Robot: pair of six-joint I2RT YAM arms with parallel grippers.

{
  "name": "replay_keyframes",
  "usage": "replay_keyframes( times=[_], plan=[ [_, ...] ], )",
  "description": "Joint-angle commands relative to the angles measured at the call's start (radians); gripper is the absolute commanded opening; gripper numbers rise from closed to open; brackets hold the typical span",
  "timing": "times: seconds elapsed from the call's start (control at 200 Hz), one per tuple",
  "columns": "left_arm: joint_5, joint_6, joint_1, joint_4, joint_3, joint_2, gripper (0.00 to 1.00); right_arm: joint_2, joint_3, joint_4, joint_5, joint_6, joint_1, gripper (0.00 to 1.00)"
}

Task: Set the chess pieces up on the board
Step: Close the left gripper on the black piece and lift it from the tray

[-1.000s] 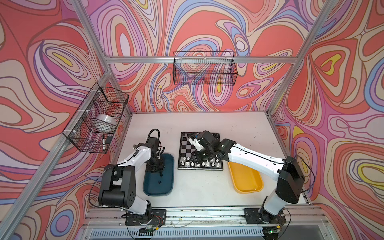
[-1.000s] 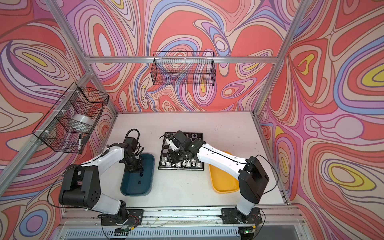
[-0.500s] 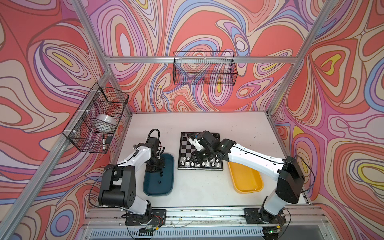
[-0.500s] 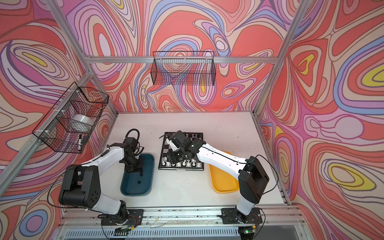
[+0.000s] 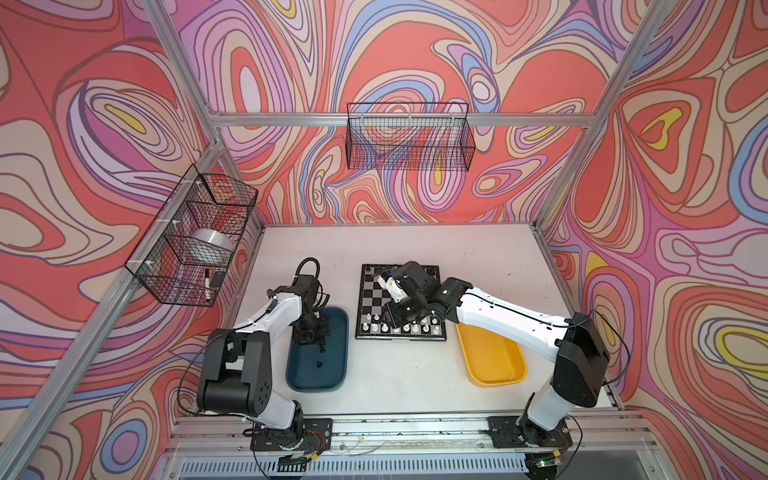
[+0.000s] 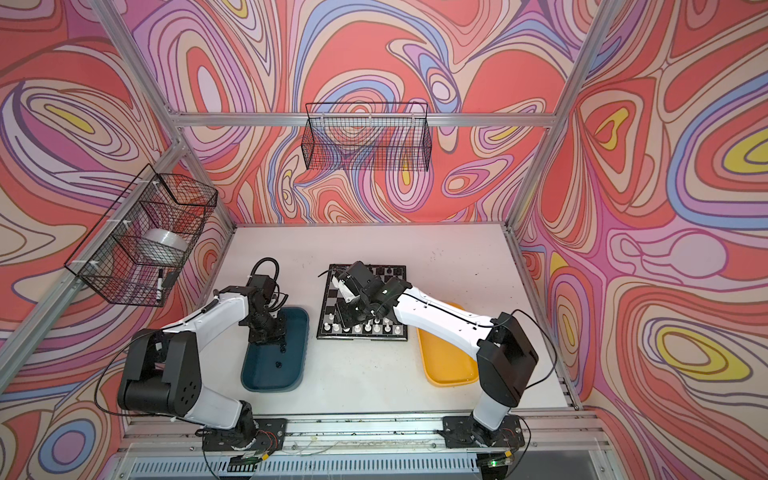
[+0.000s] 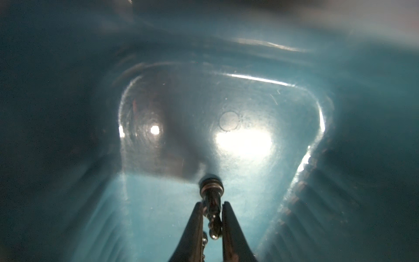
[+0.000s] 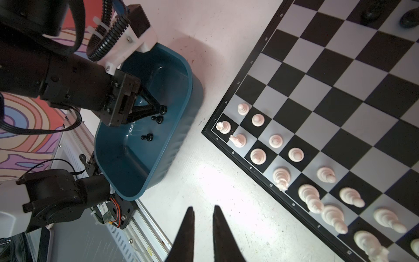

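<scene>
The board (image 5: 370, 291) (image 6: 332, 299) lies mid-table. White chess pieces (image 5: 399, 328) (image 8: 258, 156) fill its two near rows, and a few black ones (image 8: 369, 13) stand at the far edge. Inside the teal tray (image 5: 332, 374), my left gripper (image 7: 212, 204) (image 5: 309, 338) (image 8: 162, 110) is closing on a black piece (image 7: 210, 192) lying lengthwise between its fingers. Two more black pieces (image 8: 147, 137) lie loose on the tray floor. My right gripper (image 8: 203, 208) (image 5: 390, 322) hangs above the board's near left part. It is shut to a narrow slit and holds nothing.
A yellow tray (image 5: 494, 361) sits right of the board, partly under the right arm. Wire baskets hang on the left wall (image 5: 195, 237) and the back wall (image 5: 409, 137). An aluminium rail (image 5: 415, 424) runs along the table's front edge.
Both arms stay almost where they were. The left gripper's fingers have closed in on the black piece in the teal tray.
</scene>
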Motion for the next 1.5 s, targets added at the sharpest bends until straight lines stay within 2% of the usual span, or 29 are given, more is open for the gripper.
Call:
replay_keyframes(
  times=[0.0, 0.285, 0.916, 1.497],
  plan=[
    [-0.017, -0.011, -0.006, -0.019, 0.007, -0.001, 0.18, -0.020, -0.015, 0.023, 0.011, 0.001, 0.006, 0.16],
    [-0.027, -0.012, -0.024, -0.016, 0.010, 0.020, 0.18, -0.031, -0.021, 0.018, 0.016, 0.001, 0.007, 0.16],
    [-0.049, -0.011, -0.029, -0.029, 0.024, 0.015, 0.00, -0.031, -0.027, 0.024, 0.018, 0.000, 0.007, 0.16],
    [-0.034, 0.058, -0.029, -0.080, 0.098, -0.036, 0.00, -0.028, -0.034, 0.031, 0.013, -0.009, 0.008, 0.16]
  ],
)
